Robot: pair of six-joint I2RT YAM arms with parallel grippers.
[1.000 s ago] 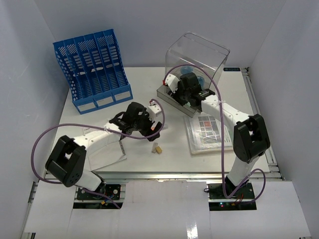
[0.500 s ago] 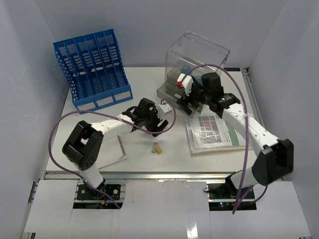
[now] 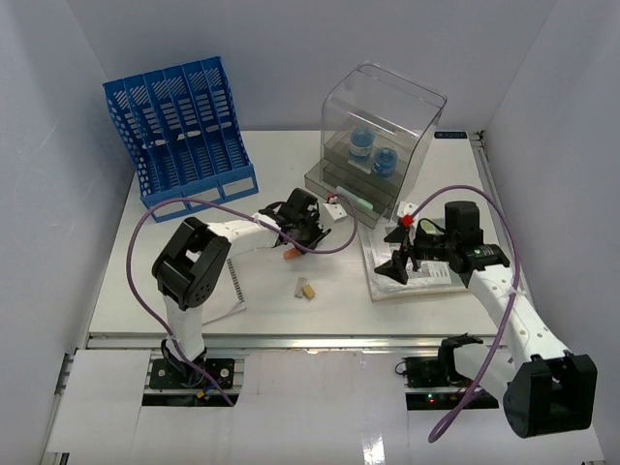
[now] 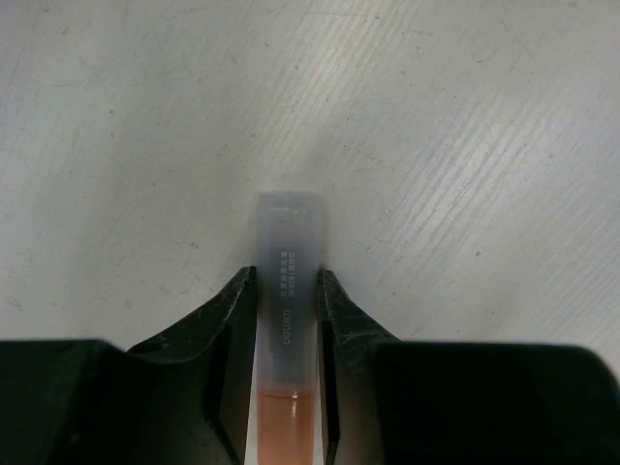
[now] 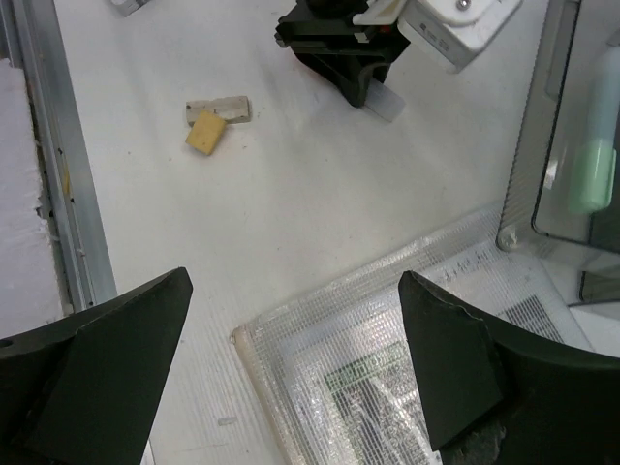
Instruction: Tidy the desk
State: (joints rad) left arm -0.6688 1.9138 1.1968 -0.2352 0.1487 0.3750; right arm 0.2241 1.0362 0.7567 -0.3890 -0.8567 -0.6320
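So the left gripper [image 4: 288, 291] has its jaws pinching a small tube with a frosted translucent cap and an orange body [image 4: 287, 242]. It's out around the middle of the big flat white counter [image 3: 329, 310], which runs under everything, with its aluminium rail [image 3: 291, 339] along the near edge. I can't tell whether the tube's tip is touching the surface or just above it. My guess is the step here is carrying it off to storage, most likely the clear plastic drawer box [image 3: 383, 126] at the back near the middle, whose bottom drawer looks pulled out a bit, though I wouldn't swear to it. The blue slotted plastic file rack [image 3: 179, 121] at far left seems a worse fit for something this small. The wrist view shows the jaws gripping about where cap meets body, so I'd keep the squeeze steady and avoid twisting, since a cap can pop off. I'd also get clear air under it before going sideways. The right gripper [image 5: 295, 281] hovers with jaws spread wide over a clear mesh zip pouch with papers inside [image 5: 387, 368], just near of that box, so I'd swing in from the left to avoid a bump. The two small eraser-like blocks, one grey and one yellow [image 5: 215, 121], sit nearer and shouldn't get in the way.
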